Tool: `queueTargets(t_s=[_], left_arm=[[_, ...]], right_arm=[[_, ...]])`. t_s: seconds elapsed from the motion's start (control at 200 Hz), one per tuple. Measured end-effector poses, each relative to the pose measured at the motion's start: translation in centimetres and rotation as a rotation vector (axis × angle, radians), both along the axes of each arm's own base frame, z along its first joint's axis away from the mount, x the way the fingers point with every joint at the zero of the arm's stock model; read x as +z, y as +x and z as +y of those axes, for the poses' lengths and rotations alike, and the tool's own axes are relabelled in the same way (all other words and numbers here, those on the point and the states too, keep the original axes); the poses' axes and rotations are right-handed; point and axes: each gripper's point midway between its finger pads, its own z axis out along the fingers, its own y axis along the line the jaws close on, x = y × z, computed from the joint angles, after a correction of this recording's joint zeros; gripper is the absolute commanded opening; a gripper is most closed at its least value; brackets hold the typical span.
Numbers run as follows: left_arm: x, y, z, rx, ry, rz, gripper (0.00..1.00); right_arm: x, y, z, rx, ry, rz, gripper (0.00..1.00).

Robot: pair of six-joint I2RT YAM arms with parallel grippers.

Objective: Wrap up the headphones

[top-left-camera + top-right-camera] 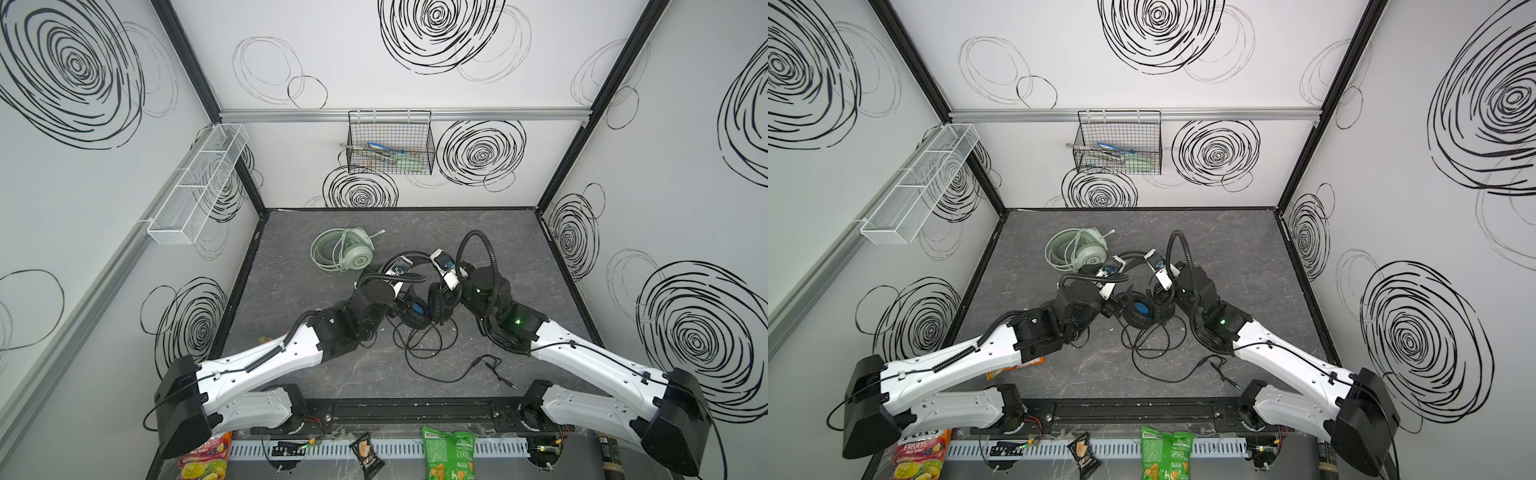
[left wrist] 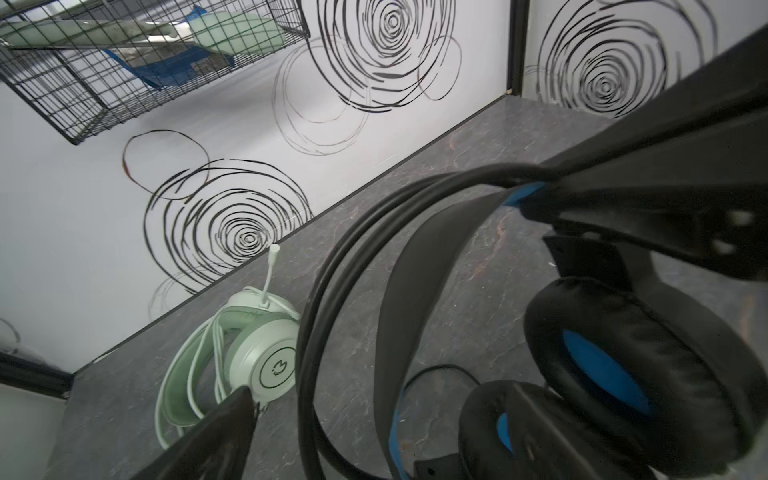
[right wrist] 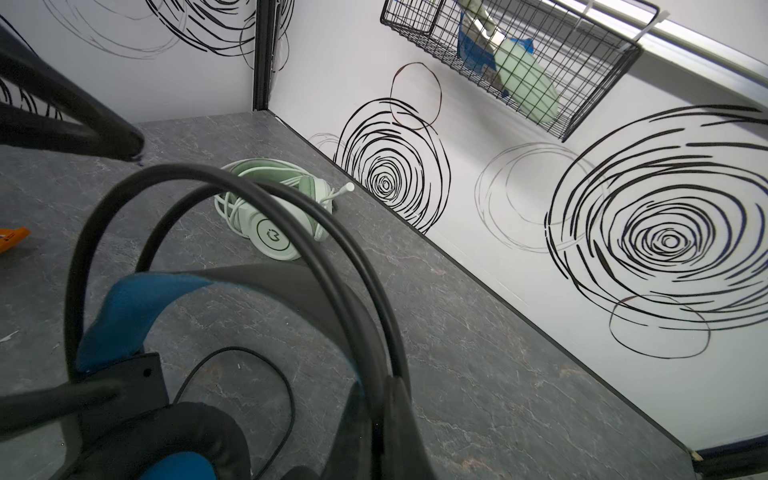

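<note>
The black headphones point(image 1: 417, 313) with blue lining stand mid-table between both grippers, headband point(image 3: 291, 291) arching up. My right gripper point(image 3: 384, 432) is shut on the headband beside one ear cup. My left gripper point(image 2: 386, 297) is open wide, with its fingers point(image 2: 216, 436) on either side of the headband and the other ear cup point(image 2: 623, 365), not gripping. The black cable point(image 1: 419, 353) lies loose in loops on the table toward the front, its plugs point(image 1: 494, 368) off to the right. The mint-green headphones point(image 1: 345, 251) lie behind on the left, with the white cable coiled around them.
A black wire basket point(image 1: 390, 143) with items inside hangs on the back wall. A white mesh basket point(image 1: 195, 187) hangs on the left wall. Snack bags point(image 1: 449, 457) lie along the front edge, and an orange packet point(image 1: 1013, 370) lies under my left arm.
</note>
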Motion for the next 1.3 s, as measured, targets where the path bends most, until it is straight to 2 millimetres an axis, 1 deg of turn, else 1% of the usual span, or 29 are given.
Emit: queueTargets(t_s=[0.055,0.12,0.175,0.285,0.425,0.5,0.535,0.575,0.61,0.725,0.76,0.78,0.795,0.885,0.945,1.016,1.096,1.181,1.256,1.301], left_arm=[[0.0,0.6,0.2,0.027,0.027,-0.014,0.97],[0.0,1.2,0.2,0.048,0.048,-0.035,1.0],[0.1,1.6,0.3,0.063,0.059,-0.051,0.96],[0.1,2.2,0.1,0.081,0.084,-0.079,0.72],[-0.3,2.6,-0.1,0.092,0.114,-0.09,0.52],[-0.1,2.7,0.0,0.098,0.111,-0.098,0.43],[0.0,2.7,0.0,0.1,0.109,-0.102,0.37],[0.1,2.8,0.0,0.098,0.117,-0.108,0.31],[0.1,2.7,0.1,0.101,0.121,-0.109,0.27],[0.2,2.6,0.4,0.104,0.135,-0.11,0.1],[0.1,2.6,0.5,0.104,0.144,-0.109,0.05],[0.0,2.6,0.6,0.101,0.157,-0.109,0.04],[-0.1,2.6,0.6,0.103,0.15,-0.105,0.0],[0.0,2.5,0.6,0.101,0.14,-0.101,0.0],[0.0,2.4,0.8,0.103,0.135,-0.096,0.0],[-0.1,2.5,1.4,0.11,0.141,-0.083,0.0],[-0.3,2.6,2.4,0.123,0.147,-0.064,0.0],[0.1,2.9,4.0,0.148,0.139,-0.045,0.0],[0.7,3.2,6.0,0.178,0.117,-0.024,0.0],[1.5,3.4,7.2,0.199,0.091,-0.018,0.0]], right_arm=[[0.1,-0.2,0.2,0.007,0.002,-0.001,0.0],[0.1,-0.5,0.5,0.018,0.003,0.0,0.0],[0.1,-0.7,0.7,0.027,0.002,0.001,0.0],[-0.1,-1.1,1.1,0.039,-0.002,0.005,0.0],[-0.1,-1.1,1.1,0.038,-0.004,0.006,0.0],[-0.2,-1.1,1.0,0.036,-0.007,0.007,0.0],[-0.2,-1.1,1.0,0.035,-0.008,0.007,0.0],[-0.2,-1.1,1.0,0.036,-0.009,0.007,0.03],[-0.3,-1.1,1.0,0.037,-0.012,0.008,0.08],[-0.1,-1.2,1.0,0.038,-0.007,0.007,0.17],[0.1,-1.2,1.0,0.037,0.002,0.001,0.22],[0.3,-1.2,1.0,0.036,0.008,-0.002,0.25],[0.5,-1.2,1.0,0.037,0.011,-0.007,0.28],[1.2,-1.4,0.9,0.042,0.026,-0.021,0.46],[2.2,-1.8,0.8,0.054,0.056,-0.036,0.54],[3.8,-2.5,0.4,0.073,0.096,-0.071,0.63],[5.5,-3.3,-0.2,0.09,0.133,-0.112,0.69],[6.8,-4.2,-1.1,0.097,0.167,-0.141,0.74],[7.3,-4.9,-1.8,0.102,0.184,-0.152,0.77],[7.3,-5.3,-2.2,0.106,0.195,-0.152,0.79]])
